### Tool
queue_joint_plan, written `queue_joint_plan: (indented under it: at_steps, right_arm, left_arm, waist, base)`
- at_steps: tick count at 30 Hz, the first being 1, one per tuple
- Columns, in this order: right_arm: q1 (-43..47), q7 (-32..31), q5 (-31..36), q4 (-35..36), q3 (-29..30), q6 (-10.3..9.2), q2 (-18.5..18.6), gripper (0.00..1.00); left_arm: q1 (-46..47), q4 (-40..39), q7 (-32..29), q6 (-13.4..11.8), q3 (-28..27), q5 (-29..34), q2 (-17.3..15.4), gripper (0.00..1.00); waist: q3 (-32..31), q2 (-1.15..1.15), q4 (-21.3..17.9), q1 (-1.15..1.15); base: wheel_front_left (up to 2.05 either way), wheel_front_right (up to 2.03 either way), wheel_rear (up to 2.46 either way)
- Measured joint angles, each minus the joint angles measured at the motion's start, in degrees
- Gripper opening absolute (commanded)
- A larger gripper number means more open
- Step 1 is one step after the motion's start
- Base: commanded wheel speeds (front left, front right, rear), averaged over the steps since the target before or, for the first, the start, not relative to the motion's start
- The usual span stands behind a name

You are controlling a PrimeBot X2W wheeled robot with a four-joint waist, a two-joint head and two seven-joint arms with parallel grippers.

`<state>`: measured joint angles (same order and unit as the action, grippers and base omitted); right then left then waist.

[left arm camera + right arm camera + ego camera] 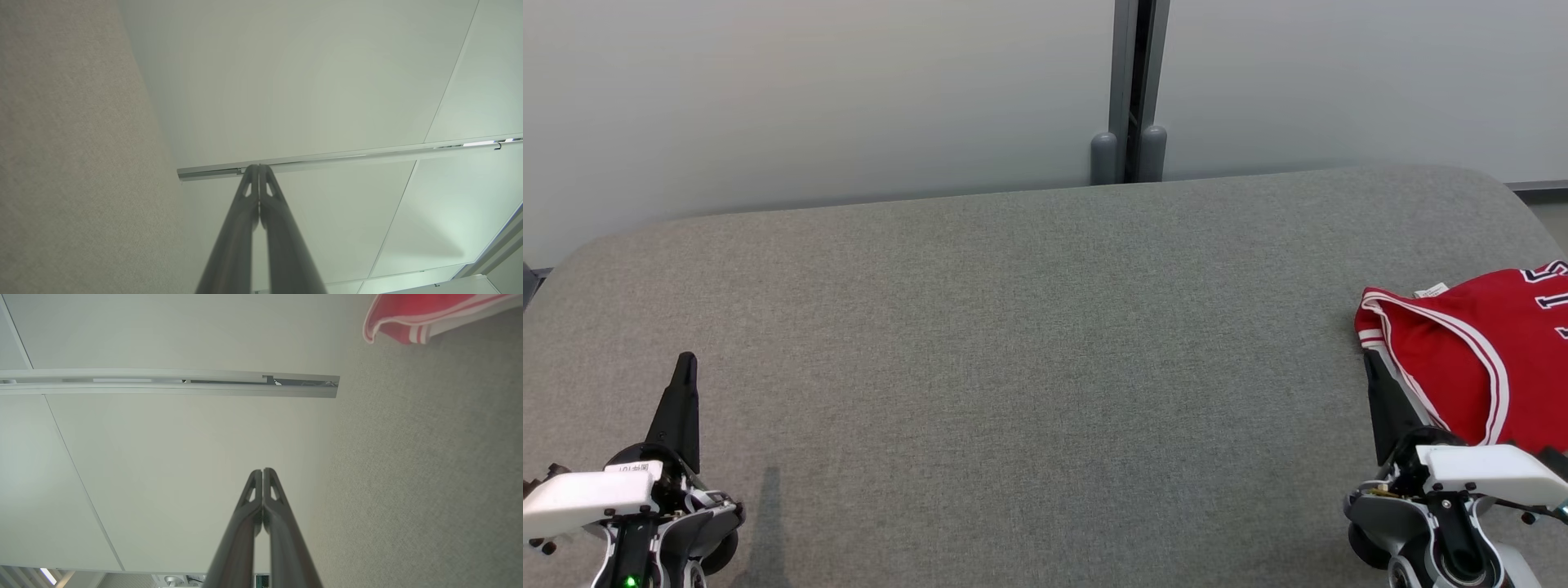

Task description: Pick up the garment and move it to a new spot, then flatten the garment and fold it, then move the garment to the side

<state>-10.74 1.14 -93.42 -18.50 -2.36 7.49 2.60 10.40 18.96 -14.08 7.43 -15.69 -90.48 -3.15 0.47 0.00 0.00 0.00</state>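
Soft, even light is seen throughout. A faint shadow (pixel 768 514) is cast on the counter (pixel 1013 327) beside the left claw (pixel 687 363). Lines are bowed in wrist views.

Left gripper (pixel 687 361) rested low left, fingers pressed together, pointing forward. Right gripper (pixel 1372 359) mirrored it low right, fingers likewise closed.

Jersey (pixel 1462 343) on the bench (pixel 1013 327) at its far right, just beside the right hand (pixel 1369 358); left hand (pixel 687 361) at near left.
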Motion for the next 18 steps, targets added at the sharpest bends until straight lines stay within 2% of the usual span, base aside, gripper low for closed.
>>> queue_joint_plan:
  at_steps: [18]
  right_arm:
    - [-0.15,0.05,0.00,0.00,0.00,0.00,0.00,0.00]
  left_arm:
    - [0.00,0.01,-0.01,0.00,-0.09,0.00,0.05,0.00]
  waist:
    - [0.00,0.00,0.00,0.00]
  base:
    - [0.00,0.00,0.00]
